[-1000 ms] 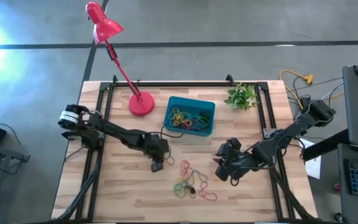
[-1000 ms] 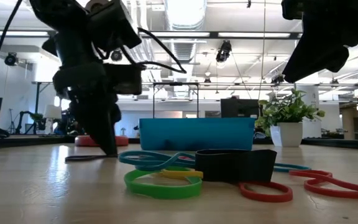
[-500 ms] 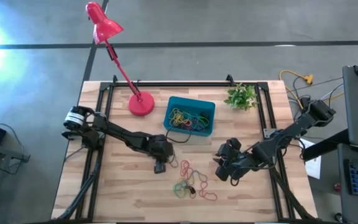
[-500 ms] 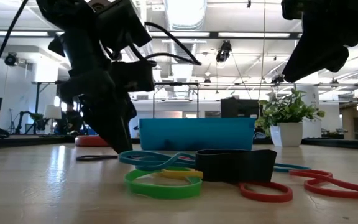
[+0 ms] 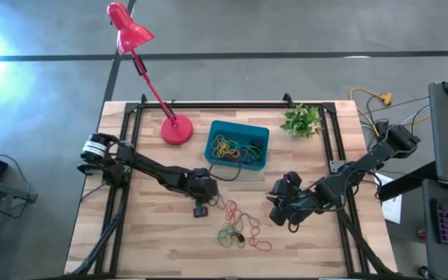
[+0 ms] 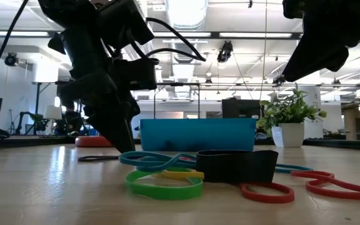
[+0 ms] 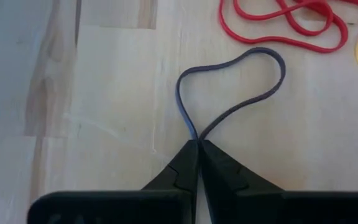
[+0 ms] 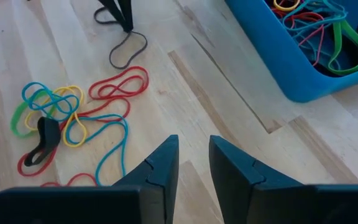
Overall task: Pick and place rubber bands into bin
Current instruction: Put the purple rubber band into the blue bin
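I am pinching one thin dark rubber band (image 7: 235,87) flat on the wooden table (image 7: 104,81) with my left gripper (image 7: 197,144), about to lift it clear for the teal-blue plastic bin (image 5: 238,145) nearby; my right gripper (image 8: 194,149) is hovering, fingers slightly apart.

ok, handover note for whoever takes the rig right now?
Left gripper: shut on a dark rubber band, down on the table beside the pile.
Right gripper: fingers apart, empty, hovering off the table right of the pile.
Done: a batch of bands sits in the teal bin.
Left: lift the pinched band to the bin, then clear the loose pile of bands in front of the bin.
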Robot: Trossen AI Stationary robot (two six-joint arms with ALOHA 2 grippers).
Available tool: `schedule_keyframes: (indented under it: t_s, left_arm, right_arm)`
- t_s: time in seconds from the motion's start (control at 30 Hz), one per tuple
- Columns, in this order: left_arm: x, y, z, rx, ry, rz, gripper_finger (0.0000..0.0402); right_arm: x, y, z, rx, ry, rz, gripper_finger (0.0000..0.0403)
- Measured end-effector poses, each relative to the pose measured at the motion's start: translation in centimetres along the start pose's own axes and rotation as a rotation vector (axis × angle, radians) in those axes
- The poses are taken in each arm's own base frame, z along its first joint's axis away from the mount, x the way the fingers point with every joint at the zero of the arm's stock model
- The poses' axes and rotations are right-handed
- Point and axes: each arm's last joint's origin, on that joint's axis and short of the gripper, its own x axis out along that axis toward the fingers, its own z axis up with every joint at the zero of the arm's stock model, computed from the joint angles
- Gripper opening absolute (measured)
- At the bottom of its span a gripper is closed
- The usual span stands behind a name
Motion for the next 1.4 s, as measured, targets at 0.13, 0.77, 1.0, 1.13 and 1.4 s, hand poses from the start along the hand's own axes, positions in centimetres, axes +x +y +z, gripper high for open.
schedule_keyframes:
  t_s: [0.13, 0.77, 1.0, 1.13, 1.4]
  left_arm:
    - [-2.2, 0.0, 1.1, -0.003, -0.085, 0.004, 0.0]
    - [-12.1, 0.8, 3.0, -0.016, -0.445, 0.139, 0.0]
    - [-13.5, 1.2, 4.0, 0.036, -0.494, 0.198, 0.0]
    - [-13.7, 2.1, 4.6, 0.056, -0.521, 0.234, 0.0]
    - [-13.8, 6.6, 5.4, -0.008, -0.536, 0.345, 0.0]
  right_arm:
    - [0.0, 0.0, 0.0, -0.004, 0.0, 0.0, 0.0082]
    - [0.0, 0.0, 0.0, -0.011, -0.002, 0.003, 0.0072]
    - [0.0, 0.1, 0.1, -0.001, -0.022, 0.002, 0.007]
    - [0.0, 0.1, 0.2, 0.02, -0.032, 0.001, 0.0074]
    - [0.0, 0.1, 0.2, 0.064, -0.037, 0.0, 0.0069]
